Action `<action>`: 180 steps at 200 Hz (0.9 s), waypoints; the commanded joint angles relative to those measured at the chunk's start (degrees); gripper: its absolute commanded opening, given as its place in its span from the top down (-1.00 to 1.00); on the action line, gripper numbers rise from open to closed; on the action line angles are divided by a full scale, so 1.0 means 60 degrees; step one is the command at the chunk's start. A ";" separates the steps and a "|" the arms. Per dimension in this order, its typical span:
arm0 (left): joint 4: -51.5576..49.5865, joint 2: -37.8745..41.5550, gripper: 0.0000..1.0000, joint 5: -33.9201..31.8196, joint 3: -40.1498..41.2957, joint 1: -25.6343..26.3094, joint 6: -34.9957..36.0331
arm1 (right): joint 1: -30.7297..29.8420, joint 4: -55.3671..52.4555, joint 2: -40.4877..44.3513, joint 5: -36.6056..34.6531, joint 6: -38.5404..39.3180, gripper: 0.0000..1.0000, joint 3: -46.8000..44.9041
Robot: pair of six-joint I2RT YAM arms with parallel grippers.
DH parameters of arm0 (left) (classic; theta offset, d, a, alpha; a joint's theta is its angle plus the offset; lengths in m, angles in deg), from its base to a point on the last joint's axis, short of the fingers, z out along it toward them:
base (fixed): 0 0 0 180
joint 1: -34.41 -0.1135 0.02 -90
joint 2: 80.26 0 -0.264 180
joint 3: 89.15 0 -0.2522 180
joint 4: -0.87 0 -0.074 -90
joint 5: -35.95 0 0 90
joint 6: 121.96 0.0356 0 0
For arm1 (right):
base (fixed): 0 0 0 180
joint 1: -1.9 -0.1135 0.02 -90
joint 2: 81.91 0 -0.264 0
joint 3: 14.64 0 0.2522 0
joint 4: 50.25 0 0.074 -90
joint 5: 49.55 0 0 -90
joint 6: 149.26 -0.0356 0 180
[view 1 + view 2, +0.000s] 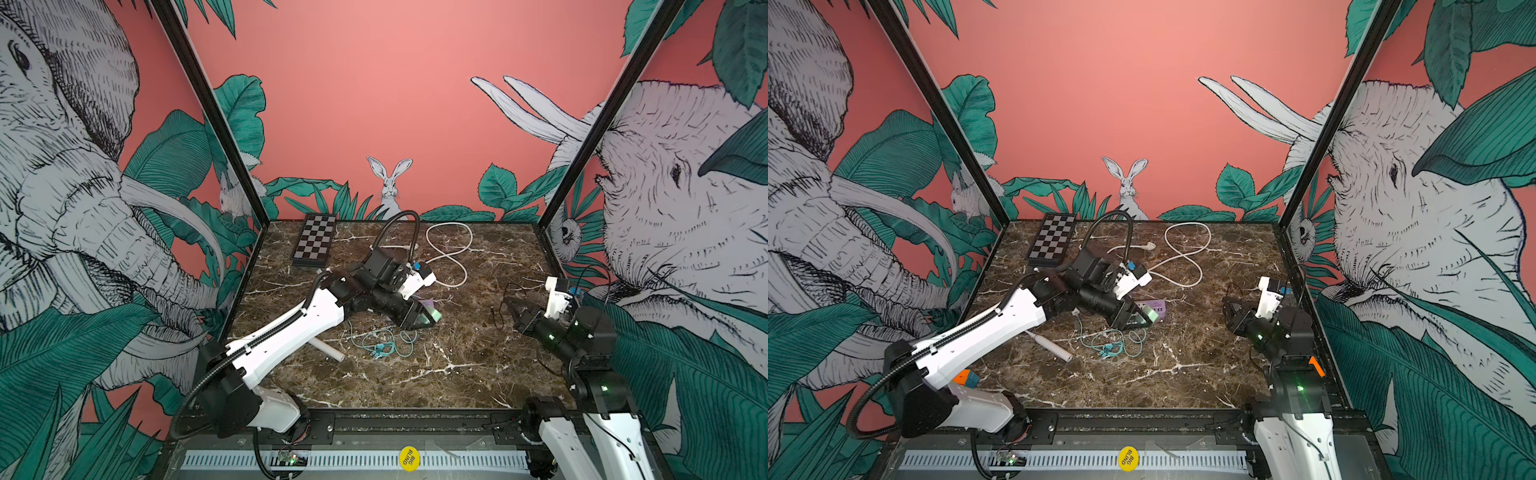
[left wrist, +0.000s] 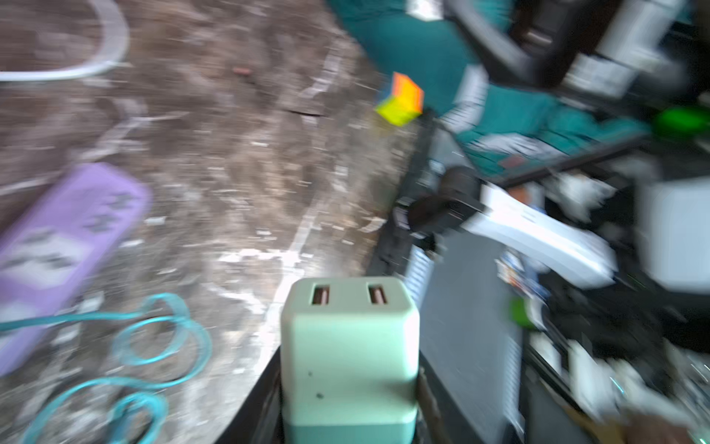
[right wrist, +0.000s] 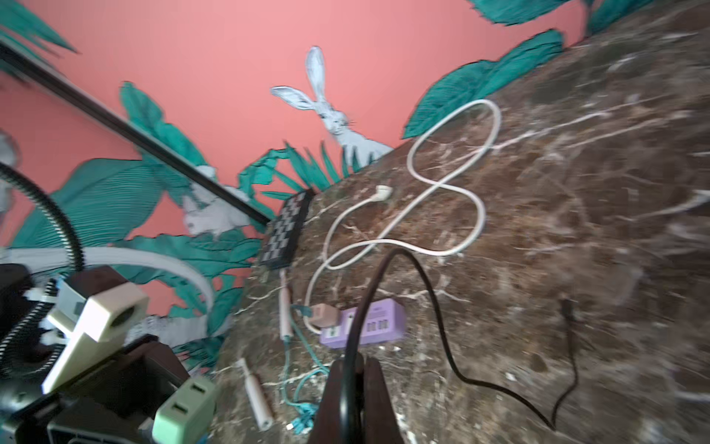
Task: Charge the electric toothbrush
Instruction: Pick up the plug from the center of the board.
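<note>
Left gripper point(image 1: 1139, 319): clamped on a green adapter point(image 2: 349, 346), its two ports facing outward. It is held above mid-tabletop point(image 1: 1183, 374), just beside the purple strip point(image 1: 1154, 308).

Right gripper point(image 3: 355, 384): pressed together on a black cable point(image 3: 397, 251) near the right edge, pinching it mid-length. The cable's plug end lies loose on the marble.

Step judged in hand: mating cable to adapter. Recommend re-gripping close to the plug (a long free end will flop), squaring plug to port, and holding the adapter rigid. The left wrist view is blurred, so alignment cannot be confirmed.

Toothbrush point(image 1: 1050, 347): lying flat toward the front-left, beside the left forearm. It is apart from the left gripper, with a teal cable point(image 1: 1109, 350) between, and well apart from the right gripper.
</note>
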 commanded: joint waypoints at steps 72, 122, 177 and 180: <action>0.1857 0.2266 1.00 0.0632 0.2202 0.0041 0.2162 | -0.0278 0.6409 0.0170 0.3647 -0.2758 1.00 -0.1334; 0.2129 0.3456 1.00 0.1178 0.3155 0.0041 0.5586 | -0.2044 0.4827 -0.0205 0.4000 -0.0568 1.00 -0.0664; -0.0086 0.2547 1.00 0.1481 0.2312 0.0041 0.8572 | -0.3484 0.3932 -0.0441 0.3360 0.1027 1.00 -0.0669; -0.0227 0.2507 1.00 0.1392 0.2269 0.0041 0.8750 | -0.3595 0.3885 -0.0489 0.3298 0.1092 1.00 -0.0658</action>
